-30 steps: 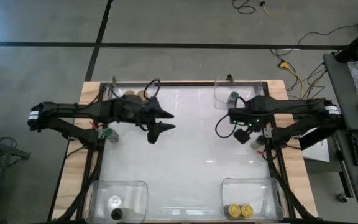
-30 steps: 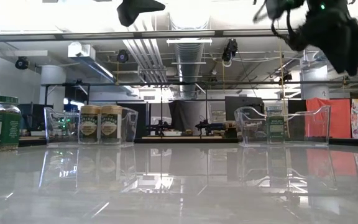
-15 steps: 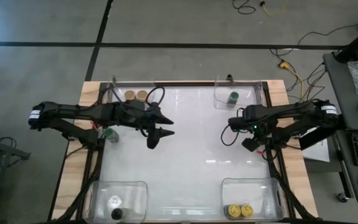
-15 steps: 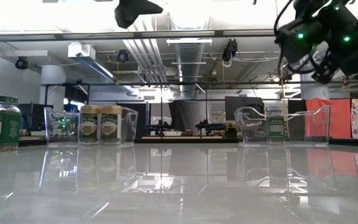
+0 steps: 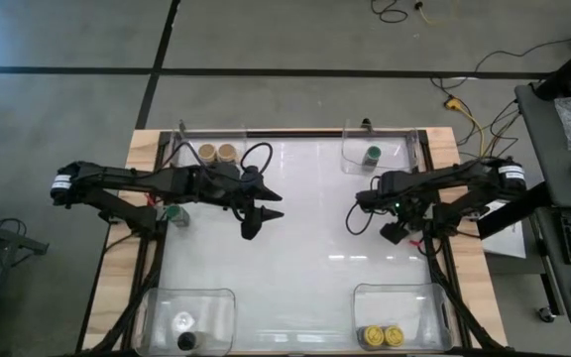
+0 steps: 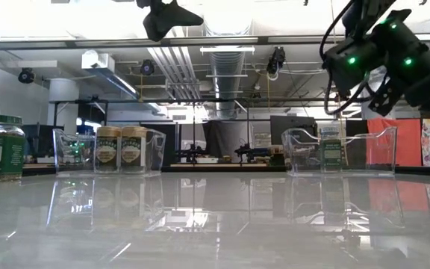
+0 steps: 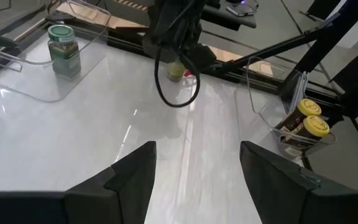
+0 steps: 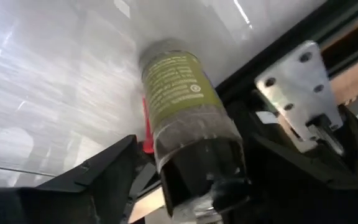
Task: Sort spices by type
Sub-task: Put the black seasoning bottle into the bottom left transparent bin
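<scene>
Already most spices sit in pairs: tan jars (image 5: 216, 152), yellow jars (image 5: 381, 336), and two more in the near-left tub (image 5: 228, 296). One green jar (image 5: 372, 155) waits for its partner (image 5: 173, 213) at the left edge. The right gripper (image 8: 191, 165) surrounds a jar (image 8: 179, 87) by the right edge; whether it grips, I cannot tell. The left gripper (image 5: 264, 213) hovers open and empty.

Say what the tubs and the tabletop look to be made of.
Tubs: clear, glossy plastic by the look; the jars inside and the room behind show through the walls. Tabletop: smooth white glossy sheet, perhaps laminate or acrylic; it mirrors tubs and ceiling lights.
</scene>
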Tool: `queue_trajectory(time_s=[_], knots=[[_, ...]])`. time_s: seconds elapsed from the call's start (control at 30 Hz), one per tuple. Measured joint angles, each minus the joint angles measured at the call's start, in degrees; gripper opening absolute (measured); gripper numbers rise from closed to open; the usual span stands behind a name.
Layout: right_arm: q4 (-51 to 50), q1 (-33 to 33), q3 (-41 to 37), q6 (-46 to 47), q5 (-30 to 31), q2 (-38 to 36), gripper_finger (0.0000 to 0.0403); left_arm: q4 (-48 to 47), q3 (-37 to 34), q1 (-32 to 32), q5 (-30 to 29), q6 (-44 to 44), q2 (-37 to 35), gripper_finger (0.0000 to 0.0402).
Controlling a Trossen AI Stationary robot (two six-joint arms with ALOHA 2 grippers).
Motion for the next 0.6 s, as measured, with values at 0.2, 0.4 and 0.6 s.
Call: queue_trajectory(time_s=[0.2,0.4,0.6], knots=[[-1.6,0.0,0.0,-0.7,-1.9,1.9,0.0264,-2.2,0.0,0.0,0.0,0.2,-1.0,0.0217],[-1.7,0.0,0.0,-1.4,-4.9,1.8,0.0248,-4.2,0.0,0.0,-0.1,1.5,-1.7,0.0217],[-2.8,0.1,0.0,-0.7,-5.7,2.1,0.0220,-7.6,0.0,0.0,-0.2,3.4,-4.3,0.0217]])
